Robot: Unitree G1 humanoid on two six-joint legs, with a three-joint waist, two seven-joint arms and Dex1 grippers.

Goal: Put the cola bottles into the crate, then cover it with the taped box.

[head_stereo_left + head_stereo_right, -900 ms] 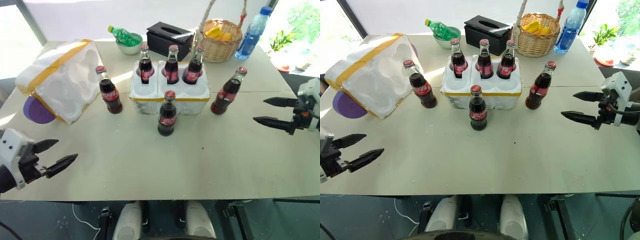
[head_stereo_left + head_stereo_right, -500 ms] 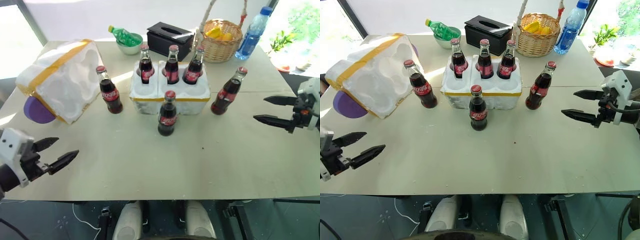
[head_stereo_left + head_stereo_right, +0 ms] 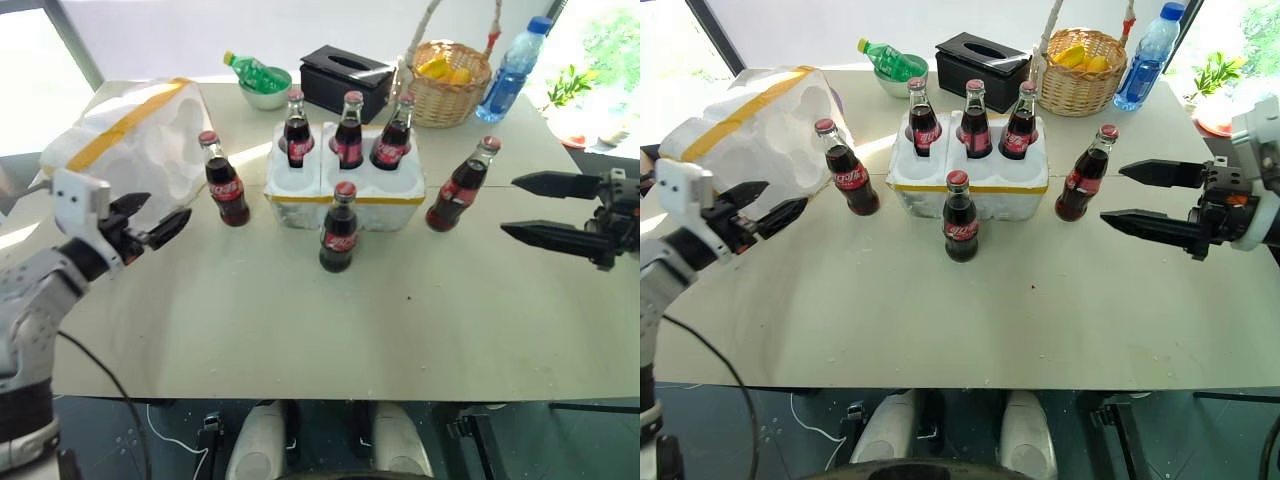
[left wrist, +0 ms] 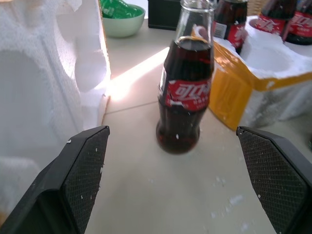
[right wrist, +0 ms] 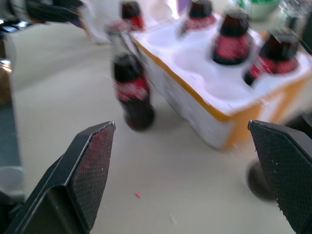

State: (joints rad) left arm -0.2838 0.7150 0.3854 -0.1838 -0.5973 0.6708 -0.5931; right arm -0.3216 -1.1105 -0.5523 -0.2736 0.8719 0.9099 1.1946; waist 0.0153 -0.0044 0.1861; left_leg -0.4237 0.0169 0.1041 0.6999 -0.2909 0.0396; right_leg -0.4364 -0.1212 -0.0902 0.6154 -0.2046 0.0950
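On the left the taped box point(image 3: 125, 140) lies tipped on the bench point(image 3: 300, 320), and the left gripper point(image 3: 150, 222) has its fingers spread and empty, lined up on the left cola bottle point(image 3: 223, 180). Three bottles stand in the crate point(image 3: 345, 185), one stands in front point(image 3: 338, 228), one to its right point(image 3: 458, 185). The right gripper point(image 3: 535, 208) is released too. Loading is half done; next, I judge, close on the left bottle's body

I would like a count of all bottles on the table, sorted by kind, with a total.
Cola bottles standing in the crate: 3
Cola bottles standing on the table outside the crate: 3
Green plastic bottle, lying in a bowl: 1
Blue water bottle: 1
Total: 8 bottles
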